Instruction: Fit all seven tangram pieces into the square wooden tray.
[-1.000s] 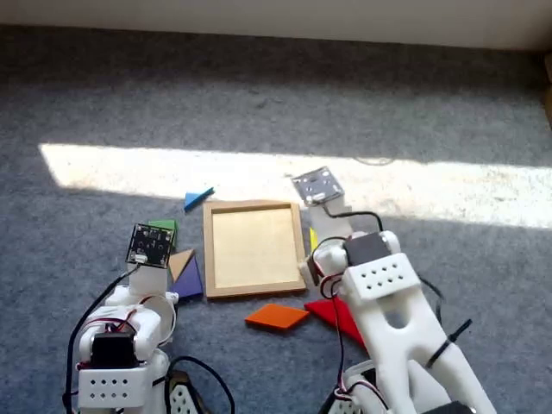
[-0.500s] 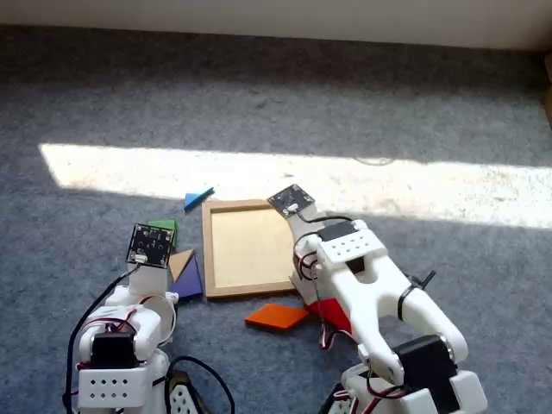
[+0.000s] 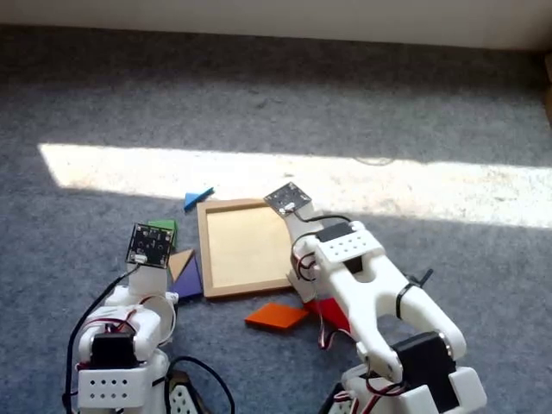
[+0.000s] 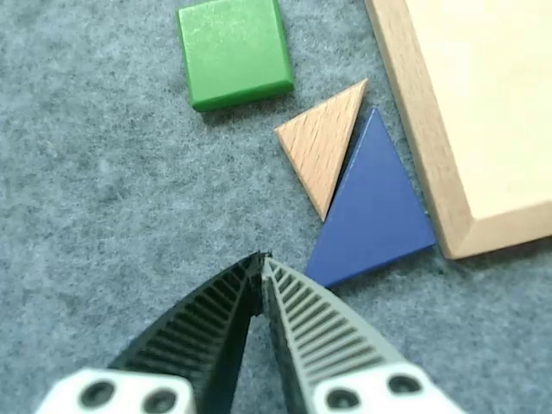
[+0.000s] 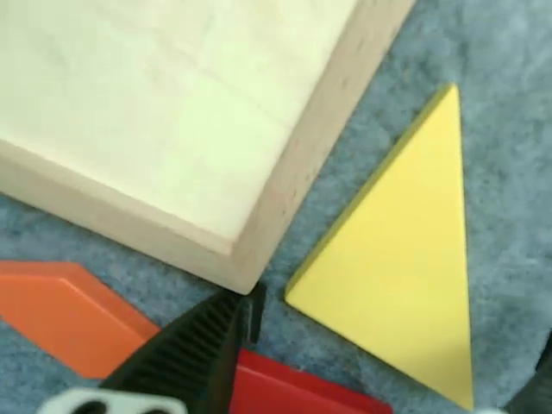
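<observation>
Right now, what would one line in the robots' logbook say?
left hand: shut, near blue triangle | right hand: open over yellow triangle, by tray corner | tray: no pieces visible inside

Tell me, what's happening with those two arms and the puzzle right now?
Left gripper shut, empty, beside blue triangle. Right gripper open over yellow triangle at tray corner. No pieces in it yet. Red piece close by.

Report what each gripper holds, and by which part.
Nothing is held. Left gripper is shut and empty; right gripper is open by the yellow triangle, not gripping it.
</observation>
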